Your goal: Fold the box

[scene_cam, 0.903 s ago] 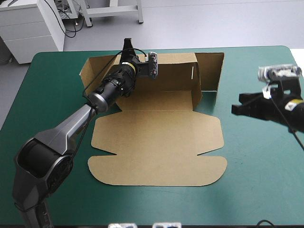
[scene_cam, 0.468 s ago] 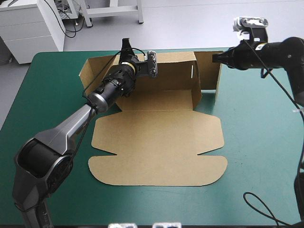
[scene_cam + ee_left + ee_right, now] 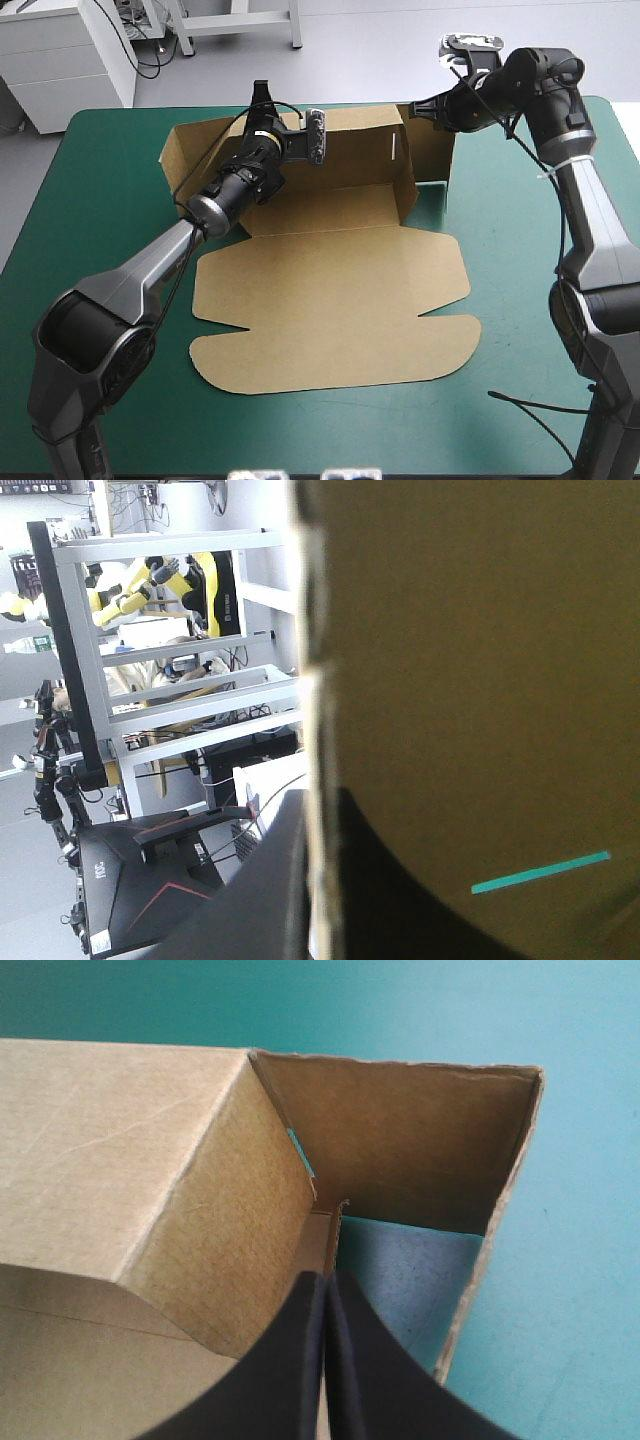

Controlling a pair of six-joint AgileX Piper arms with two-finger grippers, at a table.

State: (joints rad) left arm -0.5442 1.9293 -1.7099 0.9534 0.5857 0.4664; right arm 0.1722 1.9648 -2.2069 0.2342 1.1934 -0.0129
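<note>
**Table:** the teal-green cover point(image 3: 520, 380) carries the brown box point(image 3: 330, 250), which sits under and between the two grippers.

**Box:** partly formed. The lid point(image 3: 330, 320) lies flat on the cover, on the near side of both grippers. The rear wall point(image 3: 350, 150) stands upright and runs from one gripper to the other.

**Left gripper** point(image 3: 262, 100): the black fingers are all but closed, clamped over the top edge of the rear wall with one finger on each face of the board.

**Right gripper** point(image 3: 327, 1282): the fingers are pressed together to a single point, with nothing visible between them. The tips sit at the corner where the rear wall meets the raised end flap point(image 3: 437, 155), which stands just ahead.

**Slot** point(image 3: 540, 872): a narrow cut in the wall, beside the right gripper's fingers.
</note>
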